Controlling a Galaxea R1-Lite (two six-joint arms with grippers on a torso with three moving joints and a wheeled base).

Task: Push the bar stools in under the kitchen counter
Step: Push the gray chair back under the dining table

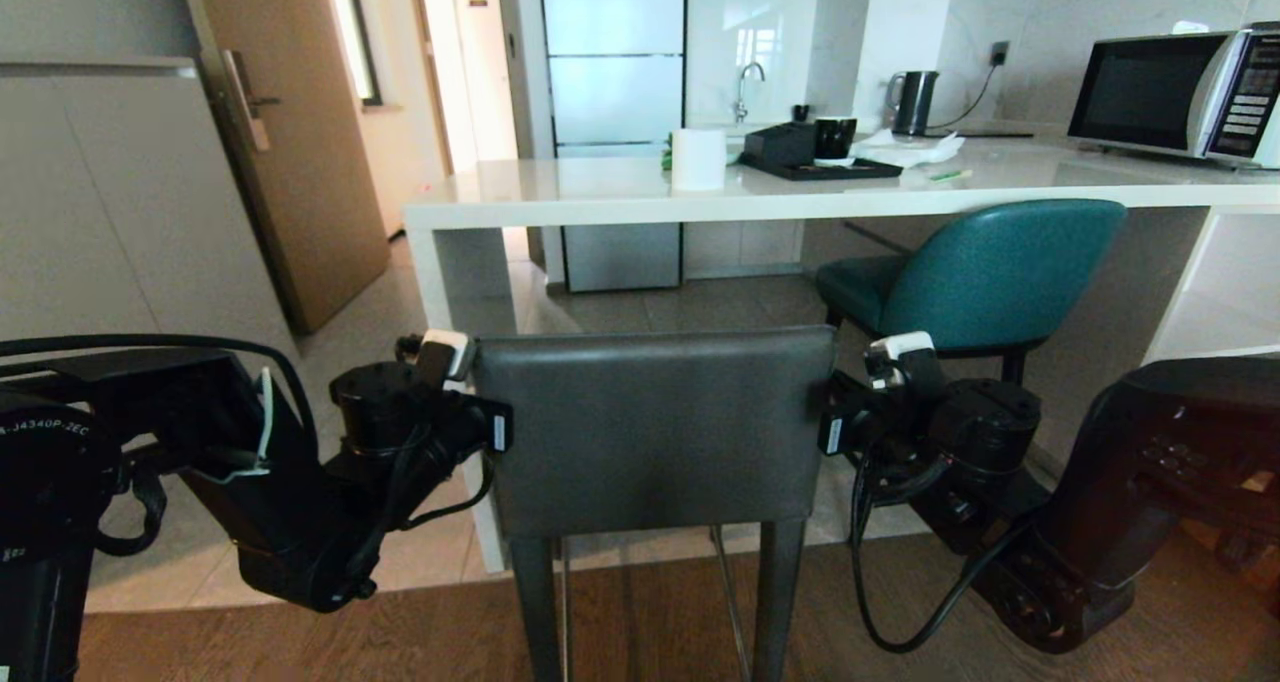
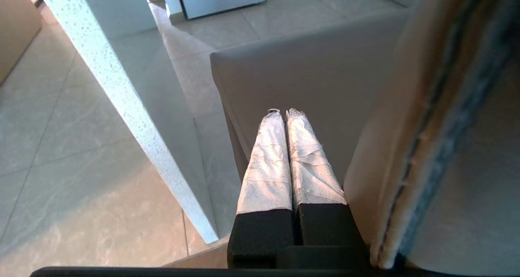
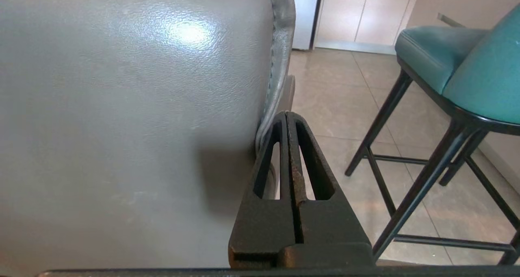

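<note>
The square grey leather bar stool (image 1: pixel 655 427) stands in front of me, its back toward me, outside the kitchen counter (image 1: pixel 600 197). My left gripper (image 1: pixel 497 427) sits at the left edge of its backrest. In the left wrist view, that gripper (image 2: pixel 285 112) has its taped fingers shut and empty over the seat (image 2: pixel 308 74). My right gripper (image 1: pixel 828 430) sits at the backrest's right edge. In the right wrist view it (image 3: pixel 287 114) is shut and empty against the grey back (image 3: pixel 130 106). The teal bar stool (image 1: pixel 985 272) stands to the right, its seat under the counter.
The counter's white side panel (image 2: pixel 134 94) stands close to the grey stool's left. On the counter are a paper roll (image 1: pixel 697 159), a black tray (image 1: pixel 820 170), a kettle (image 1: pixel 913 102) and a microwave (image 1: pixel 1175 97). A wooden door (image 1: pixel 290 142) hangs open at the left.
</note>
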